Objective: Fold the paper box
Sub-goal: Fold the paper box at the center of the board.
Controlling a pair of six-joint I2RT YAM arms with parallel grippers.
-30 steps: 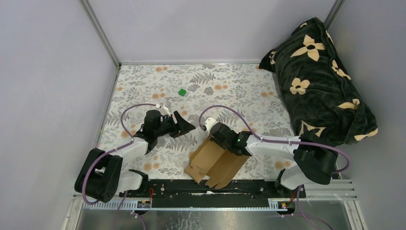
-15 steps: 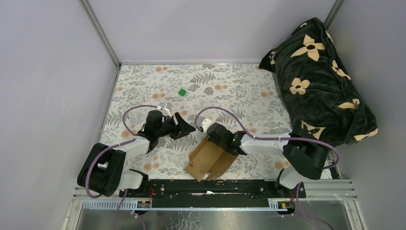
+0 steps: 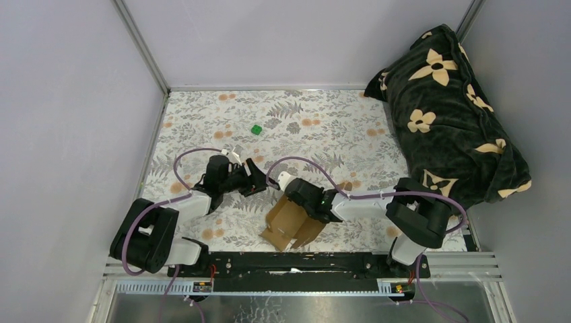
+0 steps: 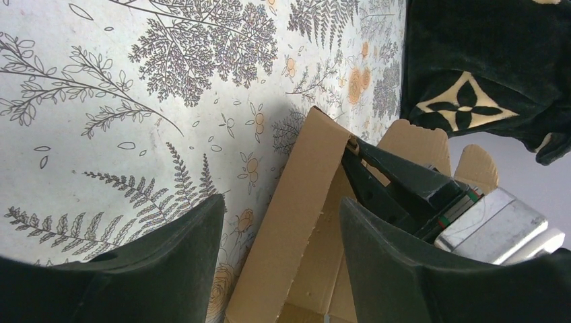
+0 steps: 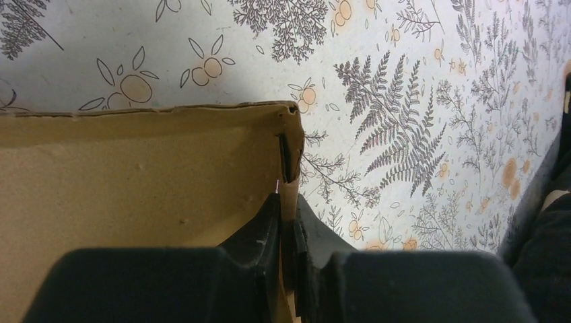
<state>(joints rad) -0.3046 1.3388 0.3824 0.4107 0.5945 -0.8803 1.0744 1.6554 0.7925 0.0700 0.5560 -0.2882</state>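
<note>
While the right gripper (image 5: 286, 207) pinched one wall of the plain brown cardboard box (image 3: 289, 223), likely steadying it, the left gripper (image 3: 261, 180) hung open and empty, just left.

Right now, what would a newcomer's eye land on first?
The brown paper box, half-folded at the front centre, with the right gripper shut on one wall. Then the black flowered blanket heaped in the far right corner, and a tiny green cube alone farther back.

Even, soft light; near foreground blurred.
</note>
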